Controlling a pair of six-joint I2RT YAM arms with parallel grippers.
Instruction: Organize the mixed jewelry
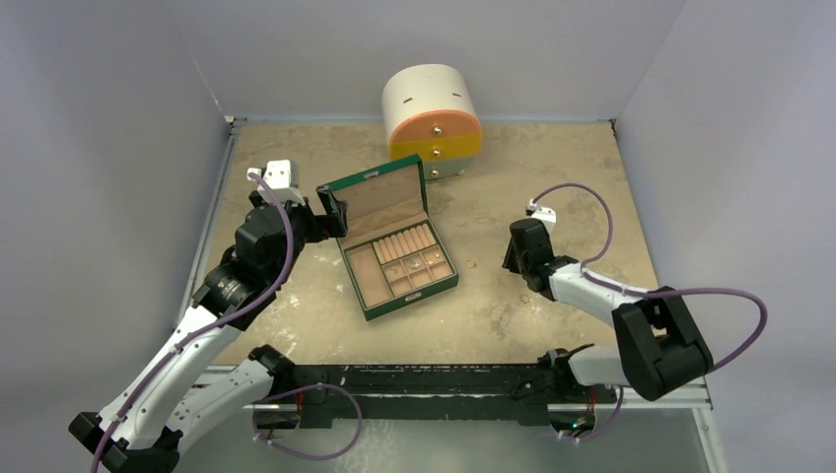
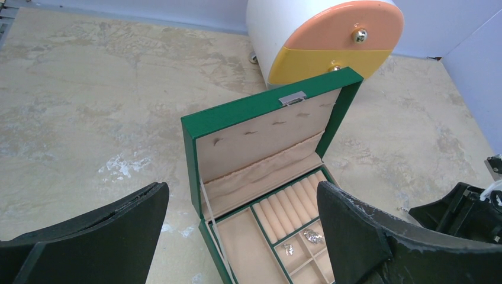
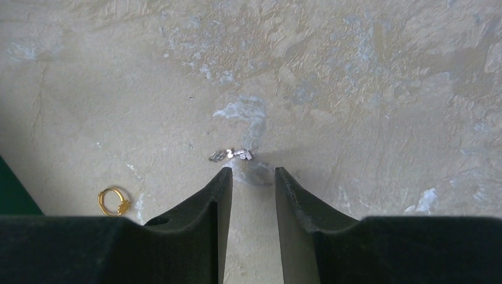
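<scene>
Mottled tan tabletop (image 3: 385, 89) bears a tiny silvery jewelry piece (image 3: 231, 155) just beyond the right gripper (image 3: 251, 173), jaws narrowed and empty, so pickup seems in hand, needing a slight advance before closing; the left gripper (image 2: 241, 188) gapes wide near the green tan-lined box (image 2: 190, 160).

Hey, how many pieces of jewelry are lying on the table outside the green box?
3: a gold ring left of the right gripper, another behind it, and a silvery piece just ahead of it. More may be hidden.
</scene>
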